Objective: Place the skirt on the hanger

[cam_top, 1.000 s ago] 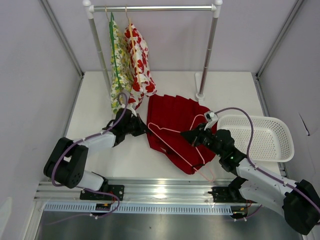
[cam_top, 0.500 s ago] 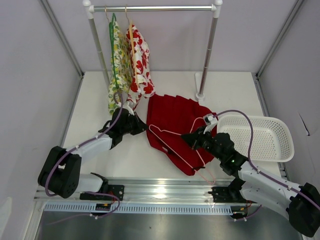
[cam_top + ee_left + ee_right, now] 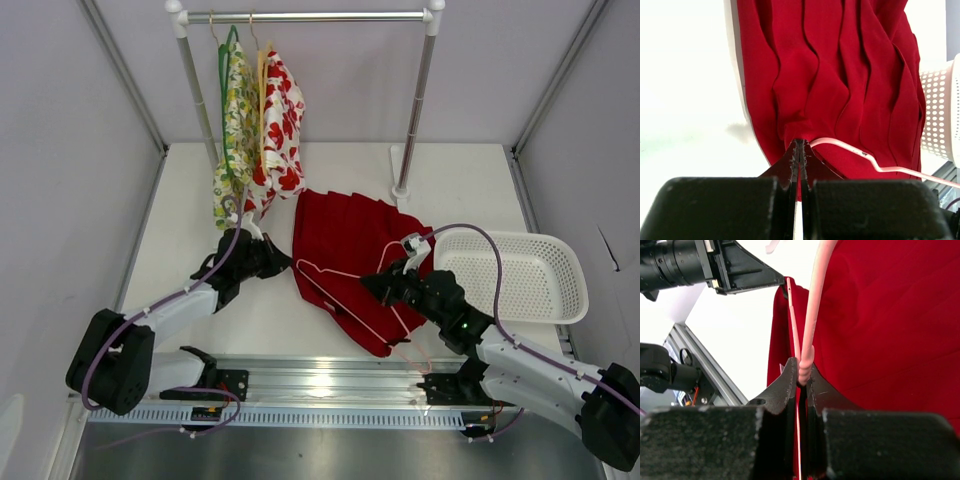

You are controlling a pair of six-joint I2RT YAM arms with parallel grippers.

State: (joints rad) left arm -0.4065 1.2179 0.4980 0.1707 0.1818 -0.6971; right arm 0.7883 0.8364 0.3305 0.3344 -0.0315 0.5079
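The skirt [image 3: 345,225] lies spread flat on the table [image 3: 470,180], just left of the white basket [image 3: 500,236]. The hanger [image 3: 816,300] is held up over it. The right gripper [image 3: 802,376], on the side nearest the basket, is clamped on the hanger's wire. The left gripper [image 3: 799,147] is at the skirt's edge farthest from the basket, fingers pressed together. Whether they pinch fabric is unclear.

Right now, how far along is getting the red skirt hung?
Done: the pale pink wire hanger is held up over the deep red pleated skirt, flat on the table. In hand: the right hand pinches the hanger's neck; the left hand is shut at the skirt's edge. Left: threading the skirt onto the hanger.
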